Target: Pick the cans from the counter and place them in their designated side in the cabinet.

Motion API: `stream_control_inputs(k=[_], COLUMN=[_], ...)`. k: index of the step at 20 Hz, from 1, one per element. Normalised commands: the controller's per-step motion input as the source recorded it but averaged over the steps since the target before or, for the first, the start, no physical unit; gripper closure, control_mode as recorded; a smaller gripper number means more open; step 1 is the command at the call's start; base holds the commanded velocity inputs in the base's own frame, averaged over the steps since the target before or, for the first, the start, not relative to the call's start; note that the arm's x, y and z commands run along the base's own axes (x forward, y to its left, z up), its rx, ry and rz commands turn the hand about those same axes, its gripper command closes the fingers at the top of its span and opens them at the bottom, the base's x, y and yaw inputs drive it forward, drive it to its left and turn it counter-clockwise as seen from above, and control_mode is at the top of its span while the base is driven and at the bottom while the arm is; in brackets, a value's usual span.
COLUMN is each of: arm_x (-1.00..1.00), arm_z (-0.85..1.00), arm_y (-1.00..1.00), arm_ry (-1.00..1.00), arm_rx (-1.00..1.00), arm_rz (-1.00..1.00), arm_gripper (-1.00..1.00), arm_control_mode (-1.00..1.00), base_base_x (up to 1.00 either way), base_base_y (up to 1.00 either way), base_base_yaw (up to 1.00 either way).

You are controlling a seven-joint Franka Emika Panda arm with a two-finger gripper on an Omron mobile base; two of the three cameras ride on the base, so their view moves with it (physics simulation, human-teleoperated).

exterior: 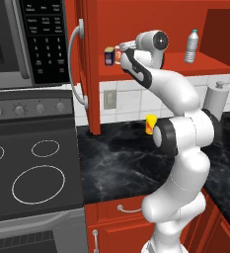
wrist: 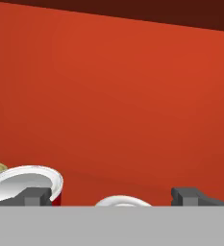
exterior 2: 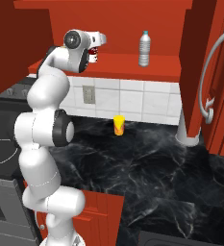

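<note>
The two-finger gripper is seen spread wide in the hand view, a silver can top between its tips. In the left base view, a small blue-and-yellow box is shown at nine o'clock of the bright red can.

The white arm rose from the lower left and reached up to the red cabinet. Its hand sat at the left part of the red shelf, beside a dark maroon can standing there, mostly hidden by the wrist. A clear plastic bottle stood upright further right on the shelf, well apart. Below, a yellow-orange cup stood on the black marble bench near the tiled wall. A curved silver handle showed on the open door at right.
</note>
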Motion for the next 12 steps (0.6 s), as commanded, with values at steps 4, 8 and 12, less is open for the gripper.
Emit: stream_control_inputs(k=[4, 8, 12], arm_x=[0.0, -0.03, -0.19], arm_z=[0.0, 0.0, 0.02], arm_y=[-0.09, -0.09, -0.06], arm_ry=[-0.13, -0.13, -0.12], arm_rx=[-0.02, -0.01, 0.0], arm_rz=[0.02, 0.02, 0.02], arm_gripper=[-1.0, -1.0, -1.0], arm_control_mode=[-1.0, -1.0, -1.0], base_base_x=[0.0, 0.0, 0.0], base_base_y=[0.0, 0.0, 0.0], base_base_yaw=[0.0, 0.0, 0.0])
